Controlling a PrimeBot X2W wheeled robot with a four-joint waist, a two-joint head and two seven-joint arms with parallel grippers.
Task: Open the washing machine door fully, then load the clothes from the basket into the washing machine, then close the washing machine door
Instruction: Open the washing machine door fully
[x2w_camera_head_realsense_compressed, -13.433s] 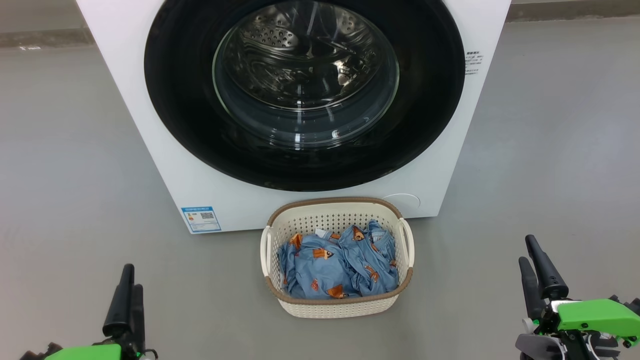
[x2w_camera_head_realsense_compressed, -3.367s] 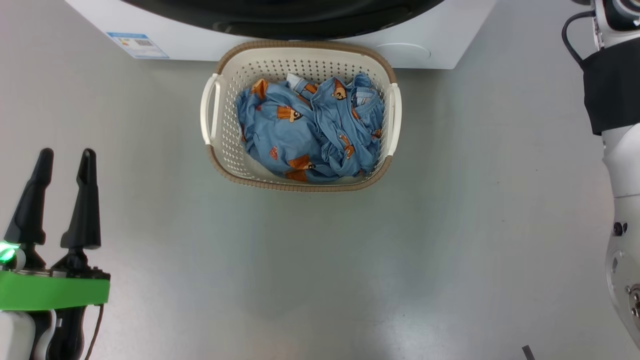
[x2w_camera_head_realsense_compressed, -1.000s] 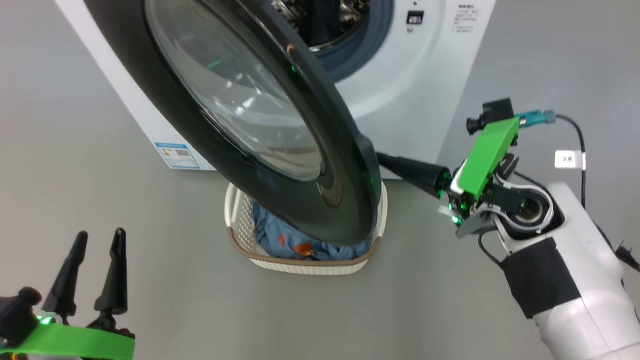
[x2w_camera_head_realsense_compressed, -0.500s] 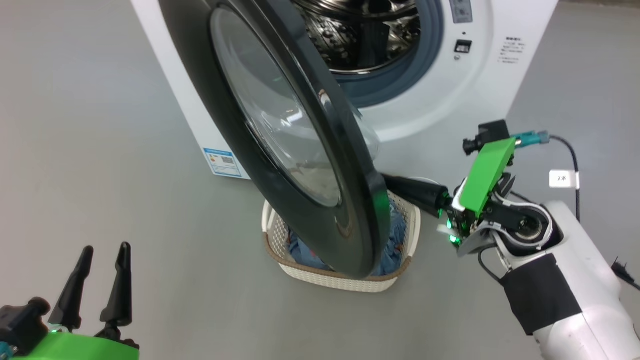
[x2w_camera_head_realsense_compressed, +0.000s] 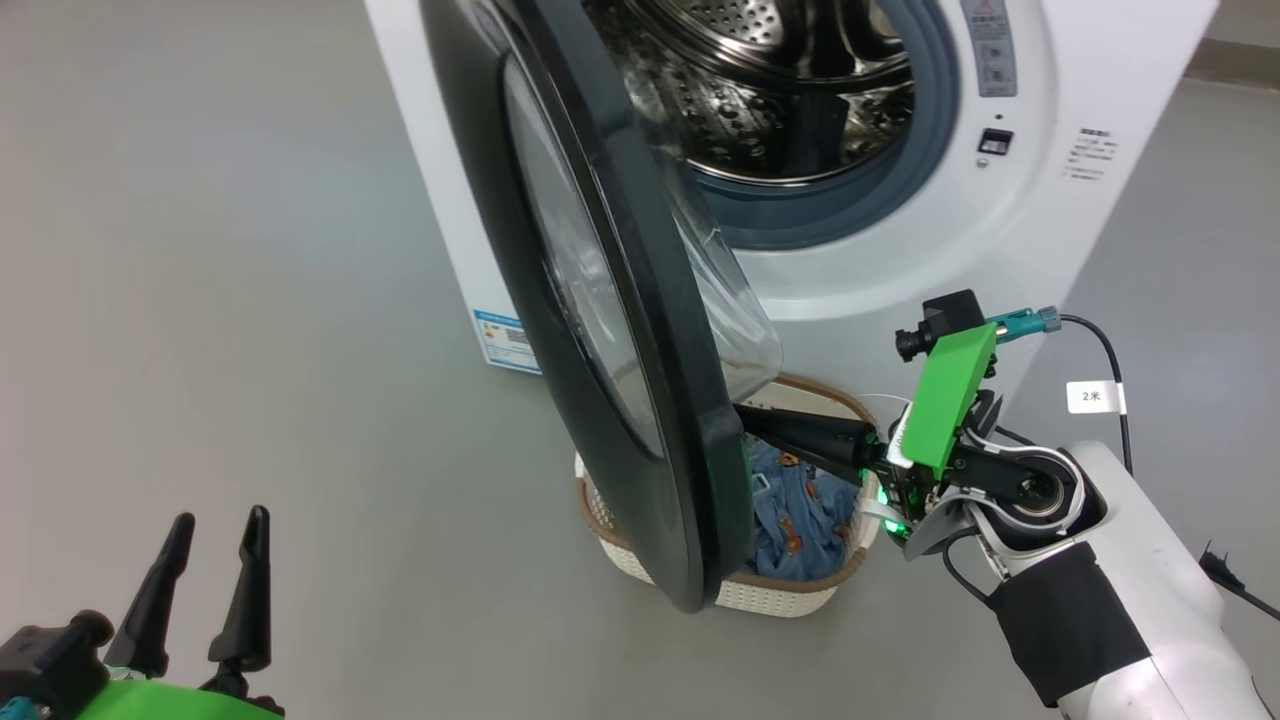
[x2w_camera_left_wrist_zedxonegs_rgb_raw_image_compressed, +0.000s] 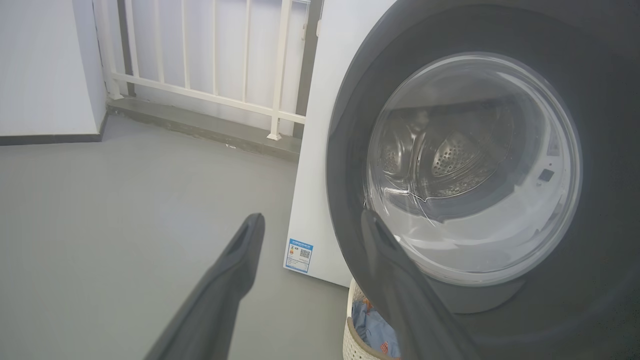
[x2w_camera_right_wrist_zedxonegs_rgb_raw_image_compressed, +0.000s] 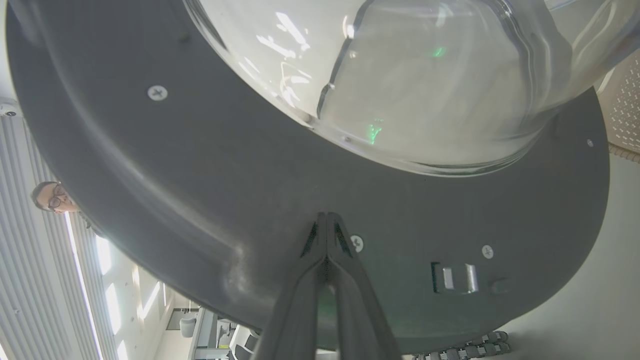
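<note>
Door (x2w_camera_head_realsense_compressed: 620, 330): glossy black rim, clear bulging bowl; stands partway open from the washer (x2w_camera_head_realsense_compressed: 1050, 200), edge-on in the head view, lower rim over the basket (x2w_camera_head_realsense_compressed: 790, 595)
Clothes (x2w_camera_head_realsense_compressed: 800, 500): blue, orange figures; in the basket
Right gripper (x2w_camera_head_realsense_compressed: 745, 415): fingers pressed together, tips at the door's inner rim
Left gripper (x2w_camera_head_realsense_compressed: 222, 516): fingers spread, holding nothing, well apart from the door
Right wrist view: screws (x2w_camera_right_wrist_zedxonegs_rgb_raw_image_compressed: 157, 92) and latch (x2w_camera_right_wrist_zedxonegs_rgb_raw_image_compressed: 455, 277) on the inner rim; a person (x2w_camera_right_wrist_zedxonegs_rgb_raw_image_compressed: 50, 197) past the door's edge
Left wrist view: door's outer face, drum (x2w_camera_left_wrist_zedxonegs_rgb_raw_image_compressed: 450, 160) through the glass; white railing (x2w_camera_left_wrist_zedxonegs_rgb_raw_image_compressed: 215, 75) behind
</note>
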